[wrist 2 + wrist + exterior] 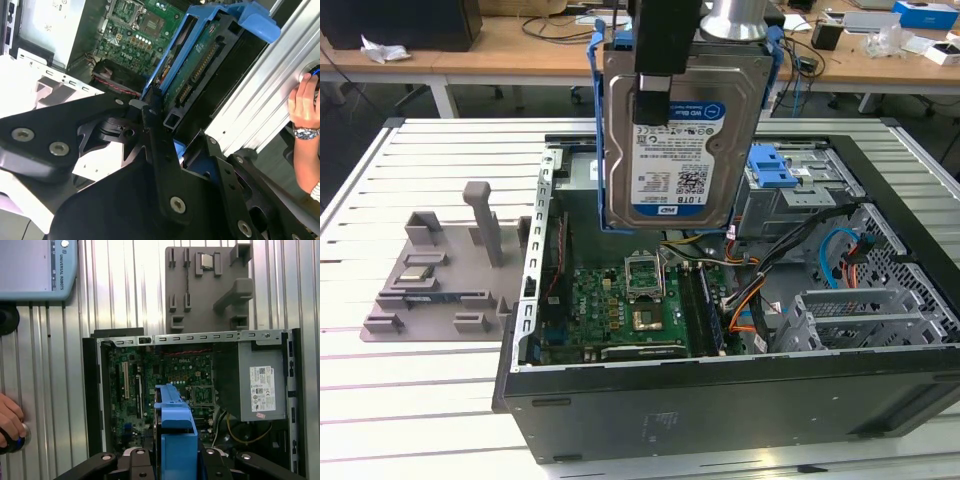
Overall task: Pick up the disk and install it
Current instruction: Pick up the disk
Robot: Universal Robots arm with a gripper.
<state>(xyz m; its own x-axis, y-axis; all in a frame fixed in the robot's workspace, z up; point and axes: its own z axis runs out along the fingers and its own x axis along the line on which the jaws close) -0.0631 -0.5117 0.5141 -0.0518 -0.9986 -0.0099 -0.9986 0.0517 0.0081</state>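
A ribbed metal tabletop [420, 380], wooden desks [520, 50] behind it – the disk [680, 150] hangs over an open computer case [720, 410].

The pincer [653, 100] is clamped on the disk's flat faces and holds it upright, its label turned toward the exterior view and its blue rails running down both edges. The disk is clear of the case, above the green circuit board [620, 300]. Toward the exterior view's right, a blue-latched metal cage [780, 170] sits inside the case. A grey holder plate [440, 270] lies on the tabletop at the exterior view's left, just beside the case. In both wrist views a person's hand [10, 417] rests on a round device – off to one side of the case.
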